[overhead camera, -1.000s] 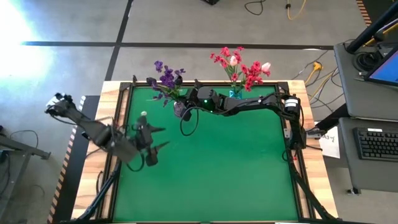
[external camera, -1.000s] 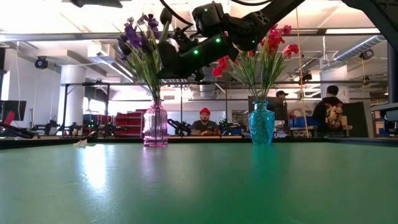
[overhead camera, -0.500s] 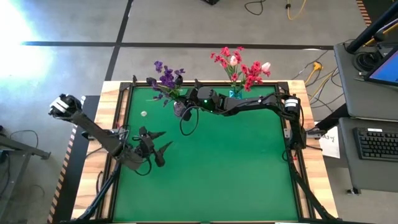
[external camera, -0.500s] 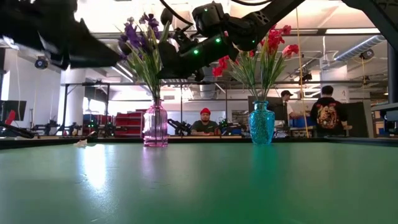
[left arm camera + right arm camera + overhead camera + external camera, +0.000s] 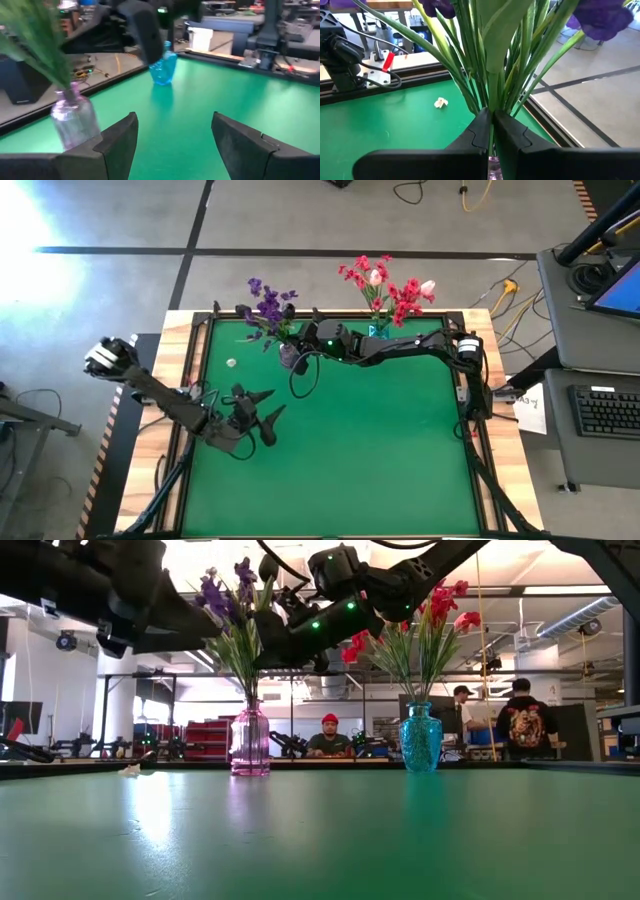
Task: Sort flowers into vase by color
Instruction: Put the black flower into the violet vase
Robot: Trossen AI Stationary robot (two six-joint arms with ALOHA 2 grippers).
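The right gripper (image 5: 291, 352) sits above the pink vase (image 5: 249, 741) at the table's (image 5: 380, 440) far edge, its fingers (image 5: 479, 131) pinched on a green stem (image 5: 492, 85) among the purple flowers (image 5: 268, 308). The red flowers (image 5: 385, 290) stand in the blue vase (image 5: 421, 738) beside it. The left gripper (image 5: 270, 409) hovers over the table's left half, jaws spread and empty.

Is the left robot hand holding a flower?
No, the left gripper is open with only green table between its fingers.
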